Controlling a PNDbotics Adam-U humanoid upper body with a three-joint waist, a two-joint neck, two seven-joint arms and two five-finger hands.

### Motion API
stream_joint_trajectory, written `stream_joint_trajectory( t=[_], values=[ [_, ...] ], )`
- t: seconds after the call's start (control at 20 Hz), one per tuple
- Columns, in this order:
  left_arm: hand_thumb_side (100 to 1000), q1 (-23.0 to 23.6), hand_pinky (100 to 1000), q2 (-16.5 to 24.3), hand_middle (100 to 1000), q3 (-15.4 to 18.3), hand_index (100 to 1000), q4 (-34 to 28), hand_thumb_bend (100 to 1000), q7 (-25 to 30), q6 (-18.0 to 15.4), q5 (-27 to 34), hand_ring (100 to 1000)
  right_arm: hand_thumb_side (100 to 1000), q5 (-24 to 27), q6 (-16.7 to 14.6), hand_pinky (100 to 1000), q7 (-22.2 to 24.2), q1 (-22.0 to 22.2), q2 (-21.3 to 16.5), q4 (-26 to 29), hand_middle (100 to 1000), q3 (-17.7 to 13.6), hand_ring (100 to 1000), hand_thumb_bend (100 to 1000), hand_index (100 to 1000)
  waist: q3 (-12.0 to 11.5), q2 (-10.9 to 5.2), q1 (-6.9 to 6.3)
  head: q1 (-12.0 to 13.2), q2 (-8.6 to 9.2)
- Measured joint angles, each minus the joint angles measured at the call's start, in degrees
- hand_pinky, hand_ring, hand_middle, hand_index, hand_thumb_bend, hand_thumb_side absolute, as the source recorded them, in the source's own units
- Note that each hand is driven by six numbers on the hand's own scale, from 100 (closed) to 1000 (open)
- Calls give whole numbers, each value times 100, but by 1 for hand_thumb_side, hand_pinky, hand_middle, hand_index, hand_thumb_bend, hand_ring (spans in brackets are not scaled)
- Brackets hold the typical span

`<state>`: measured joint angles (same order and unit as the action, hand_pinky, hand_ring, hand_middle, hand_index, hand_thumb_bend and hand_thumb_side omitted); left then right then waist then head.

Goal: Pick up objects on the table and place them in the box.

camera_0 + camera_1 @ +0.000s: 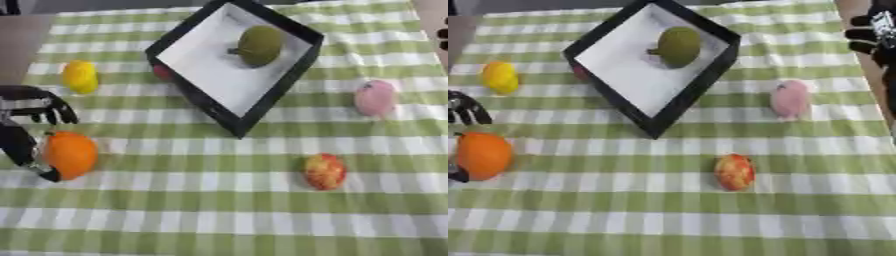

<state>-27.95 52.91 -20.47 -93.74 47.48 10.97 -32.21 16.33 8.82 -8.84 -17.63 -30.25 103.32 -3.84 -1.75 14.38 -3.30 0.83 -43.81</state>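
**Table layout right now: one box, six fruit-looking things**

Biggest first: the green-and-white checked tablecloth (219, 220) fills nearly the whole frame, and its lower half is wide open room, with bare brown table showing only at the upper left and upper right edges. One black box (289, 80) with a white floor sits upper centre, turned corner-down like a diamond. Inside it lies one olive-green fruit (261, 45) toward the far corner.

Left hand (26, 130) comes in at the left edge, fingers spread above and beside one orange (70, 154) that sits at the lower left on the cloth. Right hand (872, 35) shows at the upper right edge; it's open.

Loose on the cloth: one pink fruit (376, 98) right of the box, one red-yellow fruit (325, 171) lower right of centre, one yellow fruit (80, 76) upper left, and one small red thing (162, 72) tucked just beside the box's left wall.
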Motion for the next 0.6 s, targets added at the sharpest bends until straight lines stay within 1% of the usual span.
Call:
stream_joint_trajectory(
  t=[0.15, 0.25, 0.35, 0.45, 0.6],
  values=[
    [213, -57, 777, -104, 769, -73, 835, 61, 824, -49, -43, -237, 786, 646, -1, 5, 804, 5, 0, 10, -2, 685, 0, 744, 100, 896, 17, 0, 0, 8, 0],
    [183, -86, 771, -173, 758, -118, 820, 103, 806, -78, -75, -365, 778, 648, -4, 6, 804, 6, 0, 29, -7, 685, 0, 743, 100, 897, 20, 0, 0, 17, 0],
    [105, -93, 765, -227, 741, -150, 793, 142, 768, -100, -103, -469, 765, 649, -19, 7, 804, 5, 1, 46, -24, 685, 0, 743, 100, 897, 23, 0, 0, 26, 0],
    [100, -101, 758, -259, 721, -179, 759, 163, 690, -95, -124, -543, 749, 649, -27, 7, 804, 6, 1, 47, -32, 685, 0, 743, 100, 897, 25, 0, -1, 36, 0],
    [100, -111, 754, -269, 704, -200, 733, 174, 625, -42, -164, -608, 739, 650, -40, 8, 804, 6, 1, 47, -33, 685, 0, 743, 100, 897, 26, 0, -1, 44, 0]
  ],
)
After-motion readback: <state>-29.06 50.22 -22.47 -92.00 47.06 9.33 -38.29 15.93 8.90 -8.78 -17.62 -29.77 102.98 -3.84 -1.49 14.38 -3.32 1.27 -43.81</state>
